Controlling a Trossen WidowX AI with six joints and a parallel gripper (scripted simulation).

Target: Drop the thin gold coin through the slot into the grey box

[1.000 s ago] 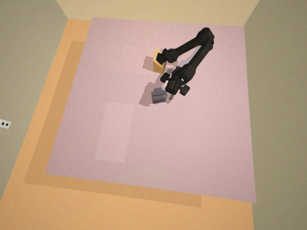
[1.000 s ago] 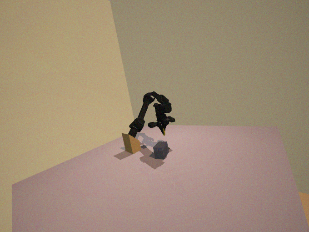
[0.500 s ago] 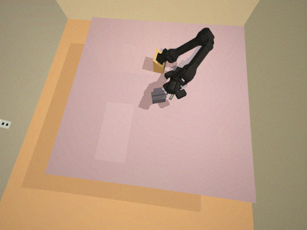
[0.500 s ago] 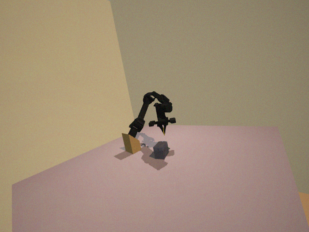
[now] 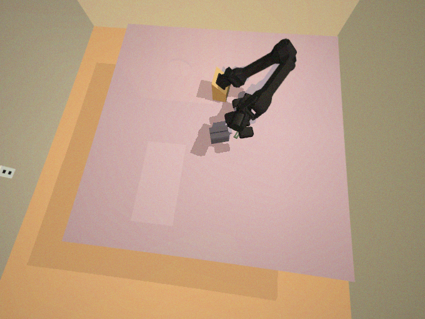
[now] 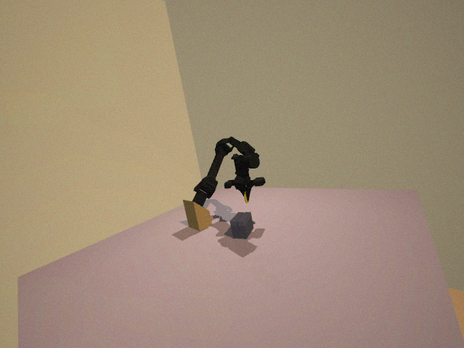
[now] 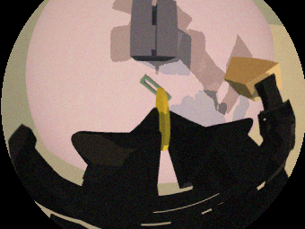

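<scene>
Exterior | pink tabletop (image 6: pixel 309 278), tan walls | tool (image 6: pixel 245 198) pinching coin (image 6: pixel 245 197) above box (image 6: pixel 241 225)

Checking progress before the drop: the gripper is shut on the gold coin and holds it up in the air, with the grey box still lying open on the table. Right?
Not quite. The gripper is shut on the coin in the air, but the grey box is closed, with only a narrow slot across its lid, as the wrist view shows.
</scene>
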